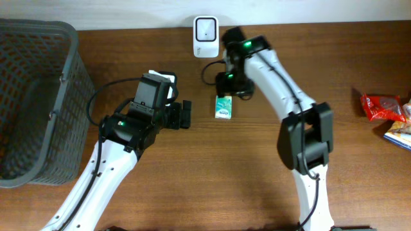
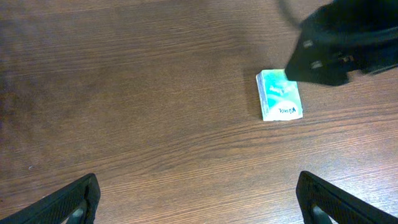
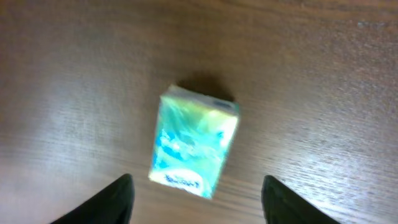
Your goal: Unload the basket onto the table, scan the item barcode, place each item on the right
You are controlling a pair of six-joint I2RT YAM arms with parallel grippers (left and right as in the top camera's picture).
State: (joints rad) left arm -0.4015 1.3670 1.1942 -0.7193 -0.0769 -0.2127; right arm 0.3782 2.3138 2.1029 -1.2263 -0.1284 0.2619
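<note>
The item is a small green and white pack lying flat on the wooden table, below the white barcode scanner. My right gripper hovers just above the pack's far end. In the right wrist view the pack lies on the wood ahead of the right gripper, whose jaws stand open and apart from it. My left gripper is to the pack's left, wide open and empty. In the left wrist view the pack sits beyond the left gripper, partly under the right arm's black wrist.
A dark mesh basket fills the table's left side. A red snack packet and a blue item lie at the right edge. A black cable loops near the scanner.
</note>
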